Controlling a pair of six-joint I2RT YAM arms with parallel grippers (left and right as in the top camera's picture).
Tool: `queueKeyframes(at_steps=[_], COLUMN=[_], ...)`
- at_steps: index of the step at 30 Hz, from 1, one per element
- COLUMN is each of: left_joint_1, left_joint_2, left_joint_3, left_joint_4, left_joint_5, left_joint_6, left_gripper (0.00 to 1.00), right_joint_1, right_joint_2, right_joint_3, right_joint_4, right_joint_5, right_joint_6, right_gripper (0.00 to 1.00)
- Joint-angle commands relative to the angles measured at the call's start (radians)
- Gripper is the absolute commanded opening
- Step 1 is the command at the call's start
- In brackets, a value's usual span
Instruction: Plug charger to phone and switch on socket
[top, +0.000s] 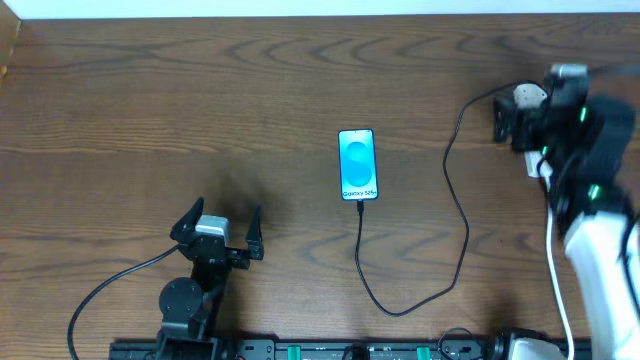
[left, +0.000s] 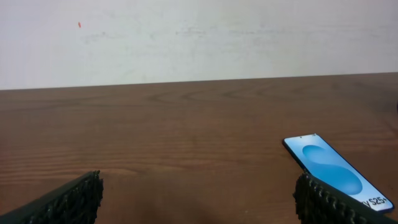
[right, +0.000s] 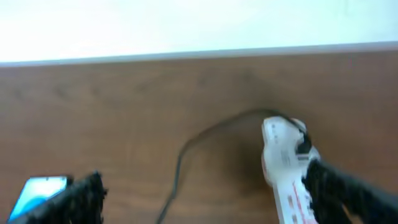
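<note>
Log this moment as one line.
phone screen lit | charger tip at phone's bottom edge | right gripper open, over socket | left gripper open, empty

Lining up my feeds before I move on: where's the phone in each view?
Overhead: phone at the centre, screen lit.
Left wrist: phone at lower right, running off toward the corner.
Right wrist: phone at bottom left, blurred.
Shared landmark: the table's far edge against the white wall, across the top of all three.
</note>
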Motion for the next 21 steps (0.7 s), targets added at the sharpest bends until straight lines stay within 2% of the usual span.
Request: queueKeyframes(at_steps=[1, 8, 14, 17, 21], left_joint_1=[0.005, 0.005, 0.005, 0.005, 0.005], left_joint_2=[-0.006, -0.006, -0.006, -0.006, -0.006], left_joint_3=[-0.014, -0.014, -0.014, -0.014, -0.014], left_joint_4=[-0.039, -0.039, -0.039, -0.039, -0.039], left_joint_5=[0.014, 0.014, 0.014, 0.014, 0.014], left_joint_6=[0.01, 0.01, 0.01, 0.01, 0.01], left_gripper=[0.98, 0.98, 0.98, 0.98, 0.98], right_joint_1=[0.013, 0.013, 0.013, 0.017, 0.024], right_joint_2=[-0.133, -0.403, -0.549, -0.588, -0.64], right_joint_3=[-0.22, -0.571, -0.74, -0.79, -0.79], right_joint_4=[0.148, 0.377, 0.499, 0.513, 0.405], right_joint_5=[-0.005, -0.005, -0.005, -0.005, -0.004], right_joint_6=[0.014, 0.018, 0.018, 0.018, 0.017], right_gripper=[0.99, 0.99, 0.99, 0.99, 0.99])
